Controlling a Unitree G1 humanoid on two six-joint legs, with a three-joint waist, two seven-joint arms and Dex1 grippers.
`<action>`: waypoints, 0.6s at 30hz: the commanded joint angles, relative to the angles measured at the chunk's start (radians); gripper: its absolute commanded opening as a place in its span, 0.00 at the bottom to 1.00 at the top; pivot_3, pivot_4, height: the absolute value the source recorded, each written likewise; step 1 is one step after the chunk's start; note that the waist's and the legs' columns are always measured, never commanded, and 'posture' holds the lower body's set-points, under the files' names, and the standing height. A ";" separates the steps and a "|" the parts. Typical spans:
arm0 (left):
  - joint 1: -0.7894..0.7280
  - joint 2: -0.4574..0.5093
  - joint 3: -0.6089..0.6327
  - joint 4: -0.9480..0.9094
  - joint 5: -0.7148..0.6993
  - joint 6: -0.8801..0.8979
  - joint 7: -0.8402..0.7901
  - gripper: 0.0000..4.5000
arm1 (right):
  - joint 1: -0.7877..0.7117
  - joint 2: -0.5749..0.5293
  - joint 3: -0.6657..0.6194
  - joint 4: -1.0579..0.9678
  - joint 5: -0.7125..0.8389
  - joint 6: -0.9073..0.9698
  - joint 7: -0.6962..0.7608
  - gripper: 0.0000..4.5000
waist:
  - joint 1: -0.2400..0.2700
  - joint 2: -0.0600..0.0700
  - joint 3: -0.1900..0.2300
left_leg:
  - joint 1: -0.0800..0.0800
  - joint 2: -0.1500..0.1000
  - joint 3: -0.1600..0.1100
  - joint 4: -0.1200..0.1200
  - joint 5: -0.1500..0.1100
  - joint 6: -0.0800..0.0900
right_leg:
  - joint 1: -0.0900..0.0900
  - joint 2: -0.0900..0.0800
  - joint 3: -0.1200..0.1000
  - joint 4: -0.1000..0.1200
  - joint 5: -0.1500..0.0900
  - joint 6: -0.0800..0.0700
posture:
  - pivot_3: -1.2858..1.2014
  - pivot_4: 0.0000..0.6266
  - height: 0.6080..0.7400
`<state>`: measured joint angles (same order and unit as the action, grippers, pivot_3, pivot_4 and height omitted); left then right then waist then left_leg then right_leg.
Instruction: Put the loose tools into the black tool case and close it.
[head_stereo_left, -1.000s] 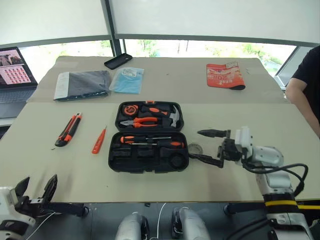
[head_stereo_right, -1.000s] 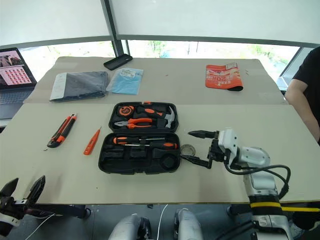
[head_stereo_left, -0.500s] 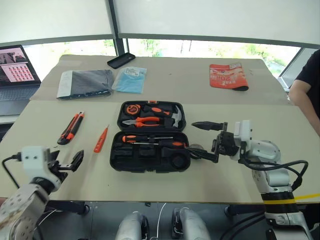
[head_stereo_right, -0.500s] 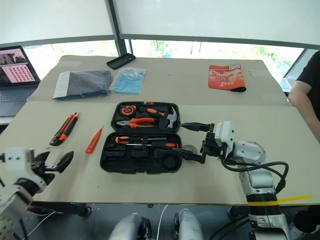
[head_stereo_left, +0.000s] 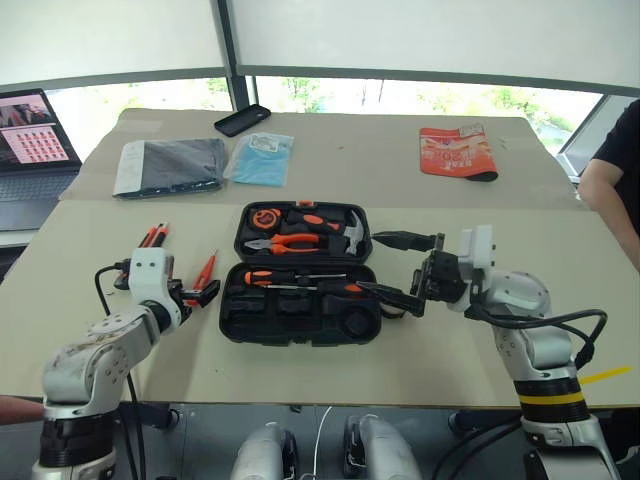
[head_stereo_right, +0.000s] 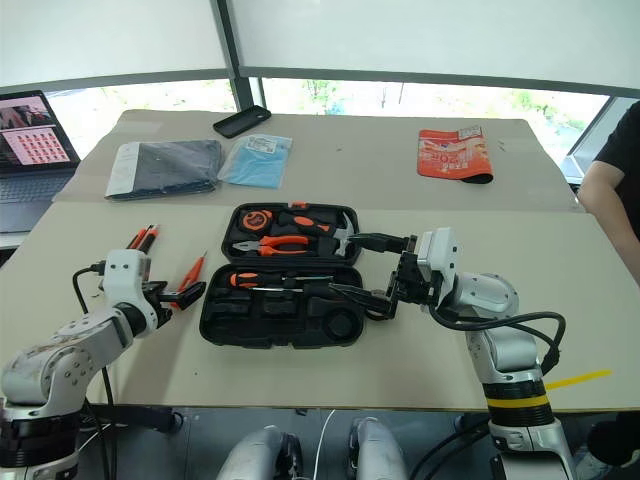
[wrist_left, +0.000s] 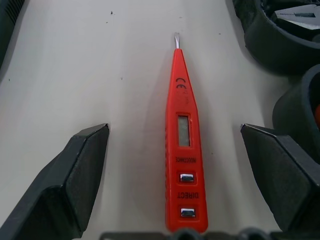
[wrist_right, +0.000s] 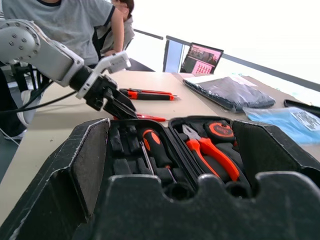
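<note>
**Orange tester now bracketed by the left end effector**

Orange plastic marks our next target: the tester screwdriver (wrist_left: 184, 150) lies flat on the worktop (head_stereo_left: 300, 365), just left of the black tool case (head_stereo_left: 298, 285). A second ago the left end effector (head_stereo_left: 190, 290) hung low at the near worktop edge; it has since travelled forward to the tester. In the left wrist view its fingers (wrist_left: 70, 180) stand wide, one on each side of the handle, not touching it. We judge this a pre-grasp alignment, with closure the next step.

The left arm reaches forward, pointing steeply downward. The right end effector (head_stereo_left: 400, 268) has risen and shifted left; it hovers over the case's right edge, spread wide and holding nothing, pointing across the case.

The case lies open, two screwdrivers (head_stereo_left: 300, 281) seated in its near half. The utility knife (head_stereo_left: 152, 236) lies on the worktop beyond the left arm.
</note>
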<state>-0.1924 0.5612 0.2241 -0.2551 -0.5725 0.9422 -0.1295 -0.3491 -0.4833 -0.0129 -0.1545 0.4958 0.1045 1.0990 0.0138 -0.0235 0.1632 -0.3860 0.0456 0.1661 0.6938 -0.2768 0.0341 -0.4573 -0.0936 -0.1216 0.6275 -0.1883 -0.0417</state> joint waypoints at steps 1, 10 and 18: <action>-0.005 -0.024 -0.024 0.038 0.038 0.019 -0.003 0.88 | -0.008 -0.006 -0.013 -0.056 0.036 0.015 -0.008 1.00 | 0.001 0.000 0.000 | 0.001 0.000 0.000 0.000 0.000 0.000 | 0.001 -0.001 0.000 0.001 0.000 0.000 | 0.52 0.24 1.00; 0.043 -0.056 0.005 0.019 0.080 0.003 -0.023 0.20 | -0.022 -0.009 -0.008 -0.048 0.035 0.004 0.016 1.00 | 0.000 0.001 0.000 | 0.002 0.000 0.000 0.000 0.001 0.000 | 0.001 -0.004 0.001 0.002 0.000 0.000 | 0.52 0.24 1.00; 0.066 -0.052 0.224 -0.056 -0.039 -0.182 -0.220 0.11 | 0.009 -0.047 -0.022 -0.060 0.034 0.009 0.033 1.00 | -0.002 -0.001 0.000 | 0.000 0.000 0.000 0.000 0.000 0.001 | 0.000 -0.005 0.000 0.000 0.000 0.000 | 0.52 0.24 1.00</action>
<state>-0.1166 0.4734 0.3918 -0.2486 -0.5776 0.8528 -0.2590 -0.3414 -0.5139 -0.0103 -0.1750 0.5135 0.1184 1.1294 0.0118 -0.0244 0.1637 -0.3872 0.0454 0.1657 0.6941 -0.2767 0.0350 -0.4580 -0.0975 -0.1221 0.6277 -0.1881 -0.0416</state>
